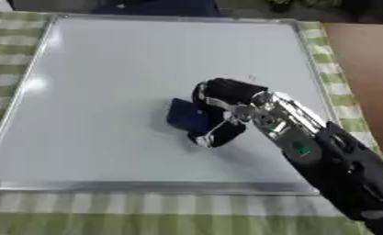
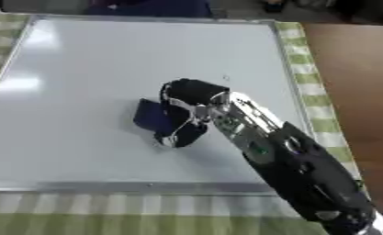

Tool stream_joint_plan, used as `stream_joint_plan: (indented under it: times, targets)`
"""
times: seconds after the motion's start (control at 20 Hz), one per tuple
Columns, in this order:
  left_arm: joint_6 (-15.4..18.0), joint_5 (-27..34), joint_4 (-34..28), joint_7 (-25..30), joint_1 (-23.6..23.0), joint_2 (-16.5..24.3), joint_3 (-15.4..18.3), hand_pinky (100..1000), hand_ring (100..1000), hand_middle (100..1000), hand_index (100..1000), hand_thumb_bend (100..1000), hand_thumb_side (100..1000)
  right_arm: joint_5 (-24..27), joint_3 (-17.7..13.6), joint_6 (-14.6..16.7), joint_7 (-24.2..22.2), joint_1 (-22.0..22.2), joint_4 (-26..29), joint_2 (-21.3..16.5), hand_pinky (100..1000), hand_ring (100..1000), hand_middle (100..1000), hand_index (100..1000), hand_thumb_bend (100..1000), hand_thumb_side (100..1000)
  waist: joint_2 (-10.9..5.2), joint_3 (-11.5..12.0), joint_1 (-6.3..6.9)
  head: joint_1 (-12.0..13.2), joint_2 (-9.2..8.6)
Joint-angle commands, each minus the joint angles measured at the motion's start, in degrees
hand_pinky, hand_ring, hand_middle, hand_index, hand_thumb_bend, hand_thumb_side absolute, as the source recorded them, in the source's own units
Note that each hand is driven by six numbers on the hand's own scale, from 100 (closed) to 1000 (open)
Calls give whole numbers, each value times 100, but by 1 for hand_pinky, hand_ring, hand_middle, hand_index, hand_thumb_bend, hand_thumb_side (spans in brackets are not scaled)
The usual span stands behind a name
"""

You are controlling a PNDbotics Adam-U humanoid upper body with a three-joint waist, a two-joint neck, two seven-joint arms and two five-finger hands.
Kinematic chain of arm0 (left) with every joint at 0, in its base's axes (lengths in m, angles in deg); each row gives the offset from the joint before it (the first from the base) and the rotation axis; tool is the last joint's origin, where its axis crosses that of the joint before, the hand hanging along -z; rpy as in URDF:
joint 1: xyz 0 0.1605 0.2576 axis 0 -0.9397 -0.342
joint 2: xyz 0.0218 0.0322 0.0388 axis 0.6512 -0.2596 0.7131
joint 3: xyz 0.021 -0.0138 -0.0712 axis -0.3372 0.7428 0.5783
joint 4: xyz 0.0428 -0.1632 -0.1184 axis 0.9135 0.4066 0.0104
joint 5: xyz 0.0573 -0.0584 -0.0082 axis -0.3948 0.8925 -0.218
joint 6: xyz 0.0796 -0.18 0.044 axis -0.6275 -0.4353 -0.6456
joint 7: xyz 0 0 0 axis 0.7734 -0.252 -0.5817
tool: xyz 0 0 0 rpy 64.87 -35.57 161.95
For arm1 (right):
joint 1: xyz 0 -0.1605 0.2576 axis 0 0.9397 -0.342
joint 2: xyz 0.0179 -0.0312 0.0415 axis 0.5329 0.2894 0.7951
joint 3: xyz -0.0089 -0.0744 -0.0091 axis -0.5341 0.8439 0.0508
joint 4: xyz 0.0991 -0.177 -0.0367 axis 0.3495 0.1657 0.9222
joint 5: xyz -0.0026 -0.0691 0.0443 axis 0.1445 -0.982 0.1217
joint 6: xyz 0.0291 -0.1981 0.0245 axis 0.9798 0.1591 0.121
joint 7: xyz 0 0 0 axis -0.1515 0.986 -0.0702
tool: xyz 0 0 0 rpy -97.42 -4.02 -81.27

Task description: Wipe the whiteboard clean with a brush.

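Observation:
A white whiteboard [image 1: 106, 69] with a silver frame lies flat on the table and fills most of both views; its surface looks blank. A dark blue brush [image 1: 186, 115] sits on the board a little right of its middle. My right hand [image 1: 226, 103] comes in from the lower right corner and has its fingers and thumb curled round the brush, holding it against the board. A tiny dark speck [image 1: 252, 77] shows just above the hand. My left hand shows in no view.
A green and white checked cloth [image 1: 146, 211] lies under the board and shows along its front, left and right sides. Bare brown tabletop [image 1: 367, 59] lies at the right. Dark things stand beyond the board's far edge.

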Motion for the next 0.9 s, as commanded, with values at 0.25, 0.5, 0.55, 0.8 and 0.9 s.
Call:
stream_joint_plan:
  times: [0.25,0.5,0.55,0.8,0.9]
  targets:
    - [1,-11,-107,11,48,113,13,610,791,773,619,247,1000,44,-219,-83,143,8,155,-350,561,601,346,100,202,266,-141,-15,7,59,-82]
    - [-1,-15,-107,6,45,117,15,610,792,774,619,245,1000,129,-383,-152,212,57,141,-560,561,600,342,100,197,271,-139,-18,11,77,-104]
    - [-3,-16,-107,6,42,116,15,611,792,774,619,245,1000,162,-428,-179,221,67,138,-604,561,600,343,100,151,263,-136,-18,11,82,-108]
    - [-5,-22,-107,4,43,114,16,611,792,775,619,244,1000,376,-692,-352,260,106,98,-851,560,598,342,100,193,278,-109,-6,10,109,-142]
    - [-5,-24,-107,4,44,114,16,611,793,775,619,243,1000,487,-815,-431,261,95,27,-955,560,597,342,100,192,279,-94,2,12,114,-157]
